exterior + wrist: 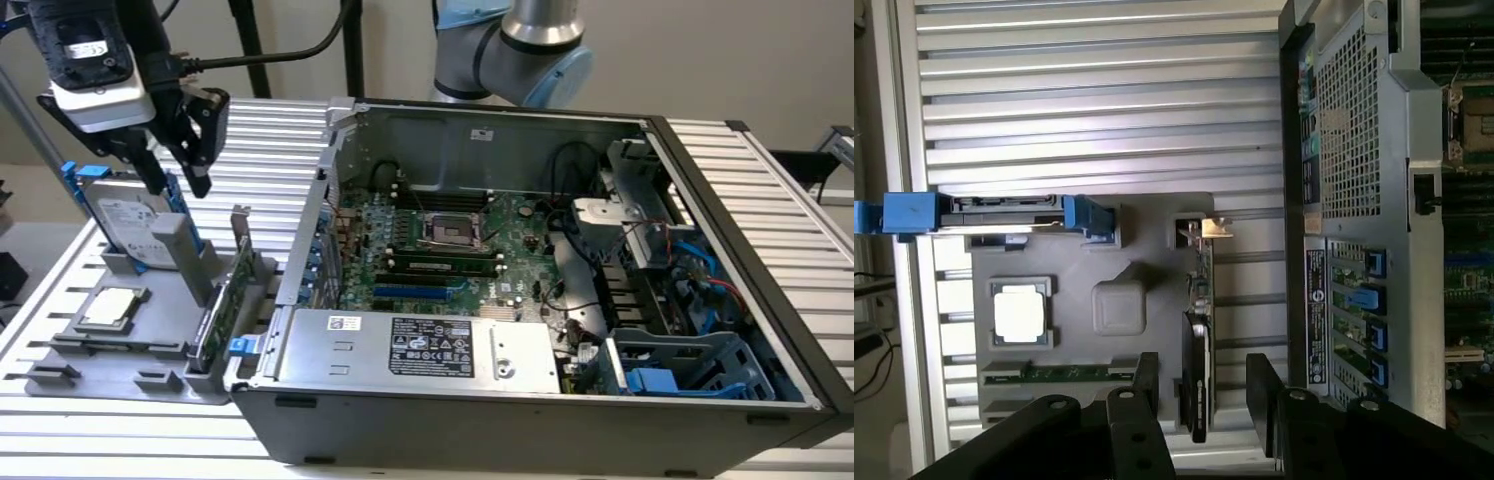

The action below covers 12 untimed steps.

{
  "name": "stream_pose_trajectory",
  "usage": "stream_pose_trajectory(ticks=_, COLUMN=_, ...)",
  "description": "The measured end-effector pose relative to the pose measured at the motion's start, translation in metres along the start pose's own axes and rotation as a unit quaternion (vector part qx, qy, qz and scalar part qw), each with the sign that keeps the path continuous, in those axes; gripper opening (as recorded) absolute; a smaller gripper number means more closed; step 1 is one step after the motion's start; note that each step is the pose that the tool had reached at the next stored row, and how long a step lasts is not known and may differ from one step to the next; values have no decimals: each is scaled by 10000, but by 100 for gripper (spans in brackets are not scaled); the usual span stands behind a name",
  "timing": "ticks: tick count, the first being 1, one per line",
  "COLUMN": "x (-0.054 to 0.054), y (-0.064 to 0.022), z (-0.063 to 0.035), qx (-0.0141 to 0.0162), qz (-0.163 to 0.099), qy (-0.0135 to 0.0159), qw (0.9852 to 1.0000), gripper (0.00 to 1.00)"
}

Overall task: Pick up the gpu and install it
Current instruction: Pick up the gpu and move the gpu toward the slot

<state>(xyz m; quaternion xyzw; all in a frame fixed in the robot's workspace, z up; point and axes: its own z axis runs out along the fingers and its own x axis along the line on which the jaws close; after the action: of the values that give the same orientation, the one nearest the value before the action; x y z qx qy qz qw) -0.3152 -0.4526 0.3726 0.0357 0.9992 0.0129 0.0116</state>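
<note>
The gpu (220,312) stands on edge in a slot of the grey holder (80,365) on the exterior view's left, beside the open computer case (400,410). Its silver end bracket (242,232) points up at the far end. My gripper (171,170) hangs well above the holder, over the gpu, and it is open and holds nothing. In the wrist view the gpu (1199,320) is a thin dark edge with its bracket (1216,228) at one end. It runs into the gap between my two black fingers (1146,378), with my gripper (1202,388) straddling its line from above.
A silver hard drive (127,215) with blue rails and a square processor chip (110,308) also sit in the holder (1154,225). A memory stick (1064,372) lies in it too. The case shows its motherboard (454,240), power supply (420,350) and cables. Everything rests on a ribbed metal table (747,170).
</note>
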Motion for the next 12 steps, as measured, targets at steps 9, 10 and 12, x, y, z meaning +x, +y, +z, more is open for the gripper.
stream_pose_trajectory(ticks=9, x=0, y=-61, z=163, qx=1, qz=0, qy=0, qw=10000, gripper=48)
stream_pose_trajectory(ticks=10, x=-2, y=-73, z=181, qx=1, qz=0, qy=0, qw=10000, gripper=48)
stream_pose_trajectory(ticks=12, x=-5, y=-98, z=216, qx=1, qz=0, qy=1, qw=10000, gripper=48)
